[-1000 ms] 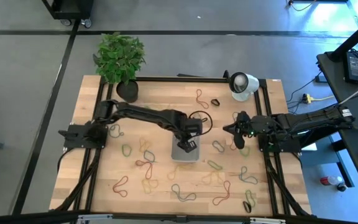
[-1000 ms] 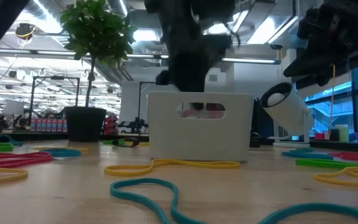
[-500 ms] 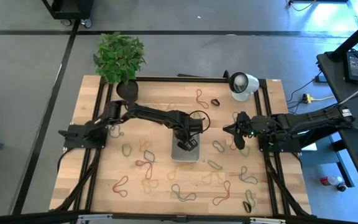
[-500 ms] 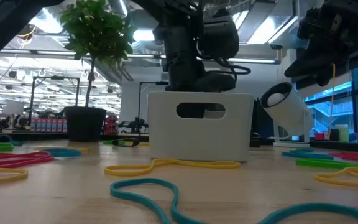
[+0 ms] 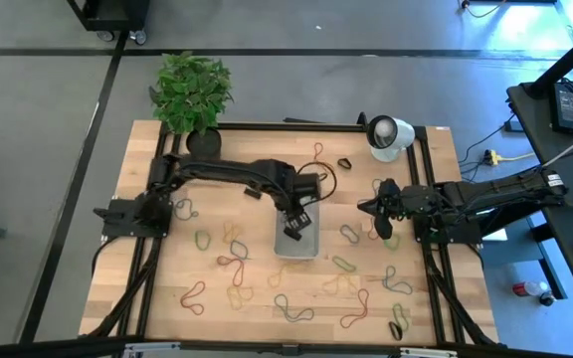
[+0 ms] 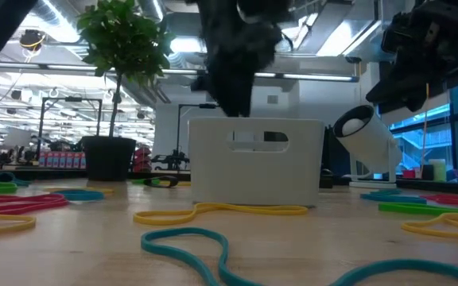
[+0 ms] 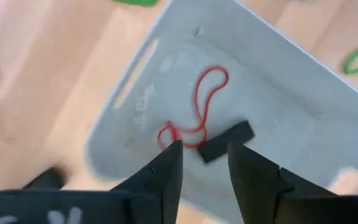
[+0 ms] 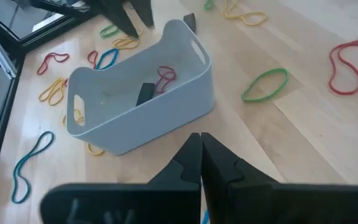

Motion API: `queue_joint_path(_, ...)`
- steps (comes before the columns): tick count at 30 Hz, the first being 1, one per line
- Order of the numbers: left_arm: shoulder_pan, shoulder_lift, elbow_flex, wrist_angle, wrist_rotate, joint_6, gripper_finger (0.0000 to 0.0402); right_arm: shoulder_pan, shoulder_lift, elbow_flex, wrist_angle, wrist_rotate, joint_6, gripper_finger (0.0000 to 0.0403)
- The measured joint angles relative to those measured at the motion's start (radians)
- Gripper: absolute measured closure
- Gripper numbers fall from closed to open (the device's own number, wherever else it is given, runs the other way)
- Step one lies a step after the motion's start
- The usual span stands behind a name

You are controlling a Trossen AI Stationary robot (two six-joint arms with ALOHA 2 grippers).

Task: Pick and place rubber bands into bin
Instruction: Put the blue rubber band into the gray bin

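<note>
- Left gripper (image 5: pixel 297 218) hung over the bin (image 5: pixel 283 243) mid-worktop, fingers parted, empty.
- Red rubber band (image 7: pixel 194 112) lay in the bin.
- Right gripper (image 5: pixel 375 211) closed, empty, over the worktop's right half.

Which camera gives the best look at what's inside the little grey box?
The left wrist view: it looks straight into the bin, showing a red rubber band. The right wrist view shows it at a slant, the high view shows it tiny, and the low view shows only the wall.
</note>
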Motion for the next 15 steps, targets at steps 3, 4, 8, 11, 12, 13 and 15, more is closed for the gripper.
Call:
queue_joint_path(3,-0.001,-0.069,-0.001,-0.027,-0.032,0.041,0.031,0.0,0.0,0.0,0.009,0.001,0.001,0.04)
queue_joint_path(4,-0.004,-0.095,-0.009,-0.028,-0.036,0.074,0.0323,0.0,0.0,0.0,0.014,0.001,0.003,0.04)
queue_joint_path(8,-0.026,-0.2,-0.07,-0.019,-0.104,0.183,0.0388,0.0,0.001,0.0,0.024,0.001,0.004,0.04)
queue_joint_path(11,-0.039,-0.296,-0.18,0.012,-0.138,0.218,0.0399,0.002,0.011,0.001,0.043,0.002,0.01,0.0401)
queue_joint_path(12,-0.041,-0.33,-0.227,0.027,-0.141,0.219,0.04,0.004,0.019,0.008,0.043,0.002,0.025,0.0401)
queue_joint_path(13,-0.041,-0.368,-0.281,0.058,-0.142,0.219,0.04,0.004,0.034,0.019,0.042,0.008,0.033,0.0401)
queue_joint_path(15,-0.041,-0.448,-0.401,0.142,-0.141,0.219,0.04,0.004,0.073,0.053,0.037,0.01,0.056,0.0401)
